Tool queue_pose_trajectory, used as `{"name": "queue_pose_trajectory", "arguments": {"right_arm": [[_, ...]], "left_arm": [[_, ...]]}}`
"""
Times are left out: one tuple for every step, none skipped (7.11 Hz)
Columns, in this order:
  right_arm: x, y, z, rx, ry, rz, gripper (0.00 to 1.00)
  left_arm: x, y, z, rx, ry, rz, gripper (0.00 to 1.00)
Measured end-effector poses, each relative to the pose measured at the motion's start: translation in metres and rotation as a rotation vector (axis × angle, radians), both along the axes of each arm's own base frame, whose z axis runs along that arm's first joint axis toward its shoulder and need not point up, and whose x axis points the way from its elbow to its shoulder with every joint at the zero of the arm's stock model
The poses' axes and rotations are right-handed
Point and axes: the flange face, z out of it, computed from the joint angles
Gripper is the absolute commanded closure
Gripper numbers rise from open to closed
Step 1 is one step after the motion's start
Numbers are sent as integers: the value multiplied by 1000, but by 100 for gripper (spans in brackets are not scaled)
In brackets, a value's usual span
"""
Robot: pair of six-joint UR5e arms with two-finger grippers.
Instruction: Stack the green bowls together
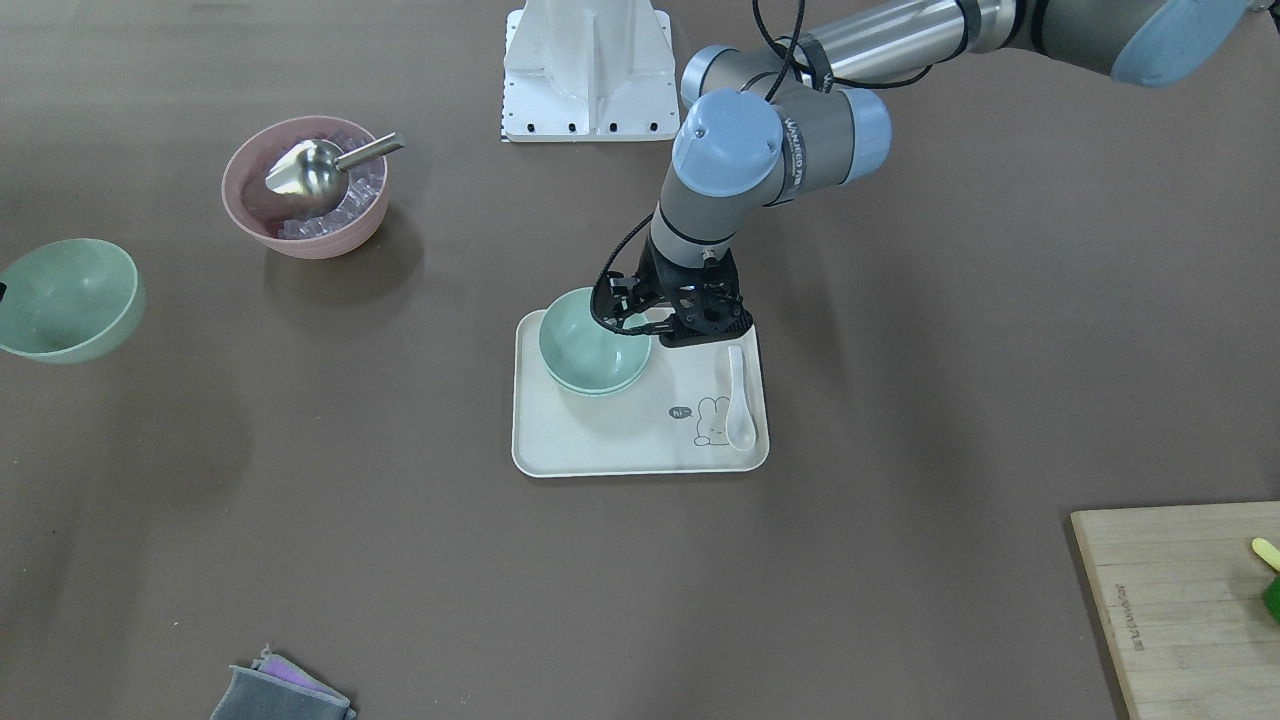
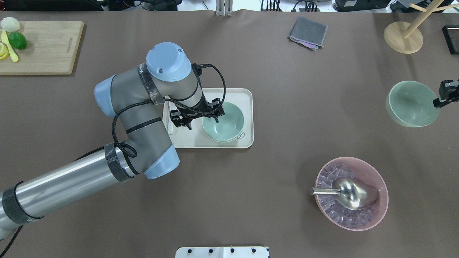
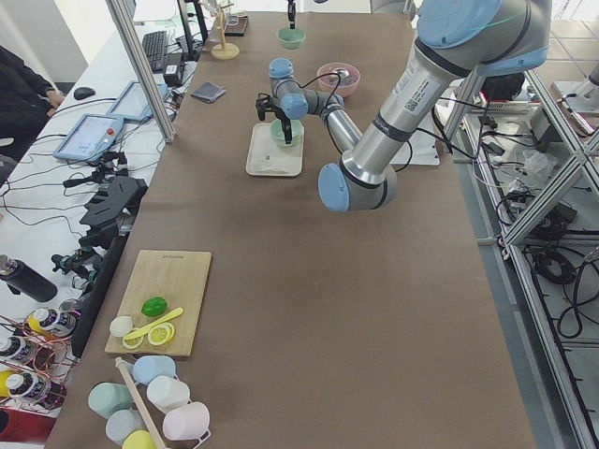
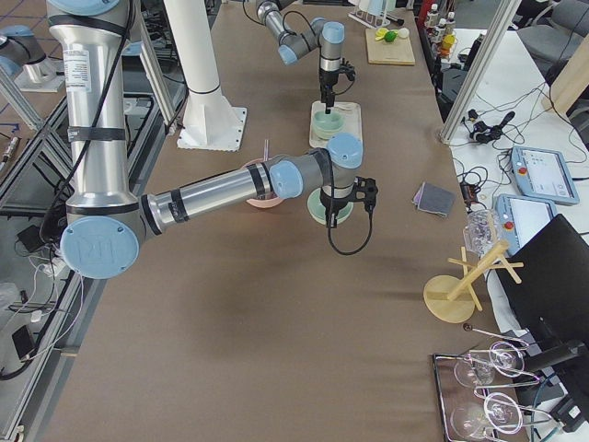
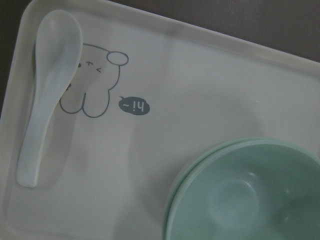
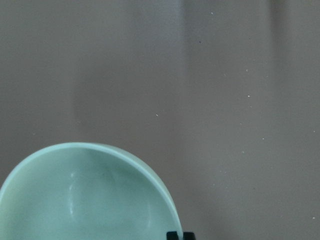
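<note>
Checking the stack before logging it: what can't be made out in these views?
- Left hand: open, not gripping the stacked bowls. Its own bulk hides part of their rims in the overhead and front-facing views.
- Right hand, holding the third bowl by its rim: mostly cut off by the overhead view's right edge.

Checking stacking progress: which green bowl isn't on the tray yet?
The lone bowl in the right gripper; the other two sit nested on the tray.

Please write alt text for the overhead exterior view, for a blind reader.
The left claw is at the rim of two stacked green bowls on a cream tray. At the right edge, the right claw holds a third green bowl by its rim; a pink bowl holds a metal scoop.
</note>
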Motion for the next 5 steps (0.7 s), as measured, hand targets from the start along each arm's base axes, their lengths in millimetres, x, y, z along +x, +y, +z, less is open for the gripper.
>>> {"name": "queue_pose_trajectory", "arguments": {"right_arm": [[1, -2, -30, -15, 5, 3, 100], [-1, -7, -64, -28, 12, 4, 100], [-8, -13, -99, -37, 20, -1, 100], [-28, -20, -134, -43, 31, -13, 100], [-58, -23, -167, -48, 40, -24, 100]], "left_arm": [[-25, -1, 12, 43, -13, 16, 3], [-51, -5, 31, 83, -33, 29, 3], [-76, -12, 50, 124, -54, 41, 3], [-103, -20, 70, 167, -75, 55, 3], [-130, -28, 89, 202, -95, 66, 3]]}}
